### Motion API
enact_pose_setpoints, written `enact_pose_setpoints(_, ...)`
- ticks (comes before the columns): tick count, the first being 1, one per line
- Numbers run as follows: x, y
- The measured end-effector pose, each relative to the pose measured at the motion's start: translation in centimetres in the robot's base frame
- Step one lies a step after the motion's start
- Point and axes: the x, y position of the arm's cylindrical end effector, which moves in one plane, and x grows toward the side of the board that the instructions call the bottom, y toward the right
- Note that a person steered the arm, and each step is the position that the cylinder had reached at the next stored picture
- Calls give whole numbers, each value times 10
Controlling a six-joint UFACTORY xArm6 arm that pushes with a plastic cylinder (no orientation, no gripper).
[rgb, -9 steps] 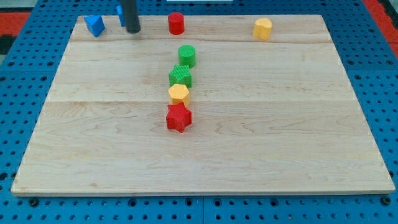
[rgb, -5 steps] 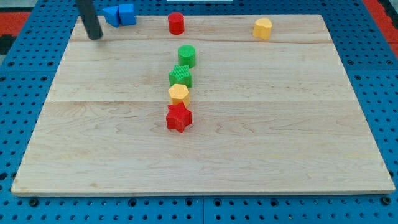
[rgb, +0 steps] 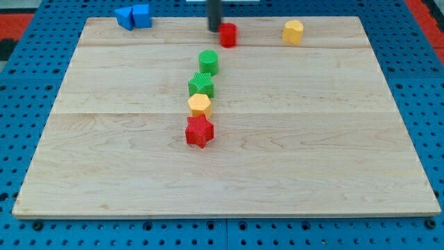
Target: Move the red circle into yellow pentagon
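The red circle point(rgb: 227, 35) sits near the view's top edge of the wooden board, a little right of centre. My tip point(rgb: 215, 30) is right against its left side. The yellow heart point(rgb: 293, 32) lies further to the view's right on the same top strip, well apart from the red circle.
A green circle point(rgb: 209, 62), a green star-like block point(rgb: 201, 85), a yellow pentagon point(rgb: 199, 105) and a red star point(rgb: 199, 131) form a column at mid-board. Two blue blocks point(rgb: 133, 16) touch each other at the top left corner. The board's point(rgb: 312, 139) top edge is close behind.
My tip swept from the top left across to the red circle and pushed it to the view's right and slightly down. The two blue blocks were pushed together earlier.
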Motion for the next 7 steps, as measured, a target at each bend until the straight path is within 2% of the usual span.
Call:
enact_pose_setpoints(1,39,71)
enact_pose_setpoints(3,140,121)
enact_pose_setpoints(4,158,156)
enact_pose_setpoints(6,138,147)
enact_pose_setpoints(7,144,82)
